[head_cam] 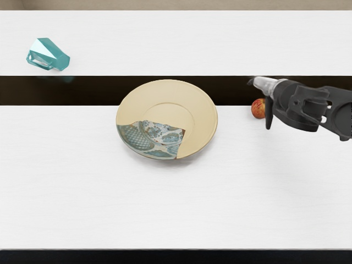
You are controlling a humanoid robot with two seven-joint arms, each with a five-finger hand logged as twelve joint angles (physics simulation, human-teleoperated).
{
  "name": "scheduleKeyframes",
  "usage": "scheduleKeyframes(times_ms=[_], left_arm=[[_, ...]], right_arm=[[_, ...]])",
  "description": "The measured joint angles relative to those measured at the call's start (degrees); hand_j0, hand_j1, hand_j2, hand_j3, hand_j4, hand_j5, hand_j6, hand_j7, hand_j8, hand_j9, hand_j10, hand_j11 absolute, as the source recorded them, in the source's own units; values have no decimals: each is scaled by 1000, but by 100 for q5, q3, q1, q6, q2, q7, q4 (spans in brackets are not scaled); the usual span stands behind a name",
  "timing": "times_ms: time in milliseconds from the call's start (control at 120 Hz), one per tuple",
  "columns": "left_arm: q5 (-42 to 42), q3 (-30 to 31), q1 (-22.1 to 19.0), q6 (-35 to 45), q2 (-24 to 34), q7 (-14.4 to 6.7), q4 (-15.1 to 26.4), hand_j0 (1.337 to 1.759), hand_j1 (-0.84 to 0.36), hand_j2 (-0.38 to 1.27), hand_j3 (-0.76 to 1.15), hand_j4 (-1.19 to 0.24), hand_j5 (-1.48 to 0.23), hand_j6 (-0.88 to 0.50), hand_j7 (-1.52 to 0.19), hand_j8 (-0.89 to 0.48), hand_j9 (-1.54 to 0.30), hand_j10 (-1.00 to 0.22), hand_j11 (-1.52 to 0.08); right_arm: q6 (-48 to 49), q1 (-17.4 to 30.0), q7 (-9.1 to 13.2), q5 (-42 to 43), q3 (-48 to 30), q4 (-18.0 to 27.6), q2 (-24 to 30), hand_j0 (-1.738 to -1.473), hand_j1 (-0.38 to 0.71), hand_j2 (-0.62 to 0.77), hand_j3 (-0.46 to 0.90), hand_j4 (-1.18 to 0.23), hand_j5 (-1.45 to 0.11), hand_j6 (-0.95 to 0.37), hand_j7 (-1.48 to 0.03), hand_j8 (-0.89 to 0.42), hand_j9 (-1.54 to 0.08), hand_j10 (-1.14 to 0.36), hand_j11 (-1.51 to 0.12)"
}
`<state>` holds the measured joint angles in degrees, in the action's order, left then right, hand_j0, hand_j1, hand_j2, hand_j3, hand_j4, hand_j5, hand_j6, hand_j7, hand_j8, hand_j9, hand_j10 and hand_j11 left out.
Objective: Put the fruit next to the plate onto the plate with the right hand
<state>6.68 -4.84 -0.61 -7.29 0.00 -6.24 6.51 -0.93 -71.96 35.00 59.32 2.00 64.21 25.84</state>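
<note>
Your right hand [290,102] sits just beside the fruit [257,109], fingers spread, holding nothing. The plate [193,108] lies well apart.

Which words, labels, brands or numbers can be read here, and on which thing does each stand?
None can be read.
The plate has only a blue-green pattern on one part, no letters.
The fruit, the teal object, the right hand and the table bear no writing.

The right hand [300,103] is blocky, dark grey — fingers [269,114] black, one pale silver.
</note>
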Motion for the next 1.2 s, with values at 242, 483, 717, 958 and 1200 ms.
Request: scheduleKeyframes(times_ms=[242,483,717,958,1200], left_arm=[[0,0,0,0,0,1,0,1658,339,2,0,-9,-11,-9,-11,-9,-11,-9,-11],[0,0,5,0,0,0,0,1658,339,2,0,-9,-11,-9,-11,-9,-11,-8,-11],[0,0,8,0,0,0,0,1658,339,2,0,-9,-11,-9,-11,-9,-11,-8,-11],[0,0,4,0,0,0,0,1658,339,2,0,-9,-11,-9,-11,-9,-11,-9,-11],[0,0,3,0,0,0,0,1658,339,2,0,-9,-11,-9,-11,-9,-11,-8,-11]], right_arm=[[-188,133,0,78,42,-208,-145,-1658,-215,-21,0,-117,-148,-119,-147,-117,-148,-116,-147],[-319,200,0,109,85,-463,-297,-1658,-148,-32,0,-172,-220,-174,-219,-173,-219,-171,-219],[-522,237,0,159,150,-593,-414,-1658,-71,-44,0,-237,-304,-238,-303,-237,-303,-236,-303],[-608,325,0,170,183,-637,-436,-1658,-11,-54,0,-286,-369,-288,-368,-287,-369,-286,-368],[-664,370,0,169,186,-647,-442,-1658,77,-69,0,-360,-464,-361,-464,-360,-464,-359,-464]])
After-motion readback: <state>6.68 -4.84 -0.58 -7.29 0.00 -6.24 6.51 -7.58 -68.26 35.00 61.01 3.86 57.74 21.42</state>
